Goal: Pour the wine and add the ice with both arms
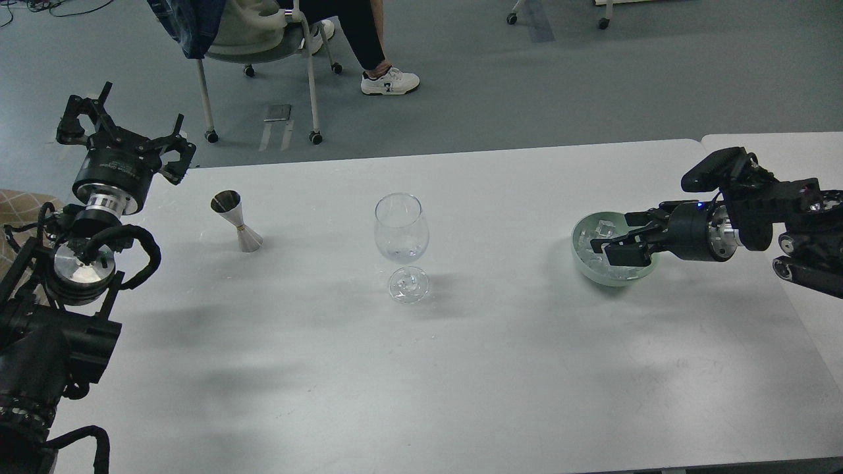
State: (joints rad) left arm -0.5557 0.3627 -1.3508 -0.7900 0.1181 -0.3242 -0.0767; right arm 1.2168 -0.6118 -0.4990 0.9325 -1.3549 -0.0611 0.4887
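Right pincer [609,250] just over the green bowl [583,230], above the ice [602,230]. Spread, but hard to tell if pinching a cube. Left pincer [122,135] up high past the surface [421,382] edge, spread wide, holding nothing. Metal measuring cup [236,220] near it, standing up. Wine glass [402,227] in the middle, well apart from both. No wine at the bottom of the glass.

Likely step: getting one ice cube. Best to squeeze just one cube, softly, since wet ice slips. Lift straight up, go slow over to the glass, drop from low down. No bumping the thin glass.
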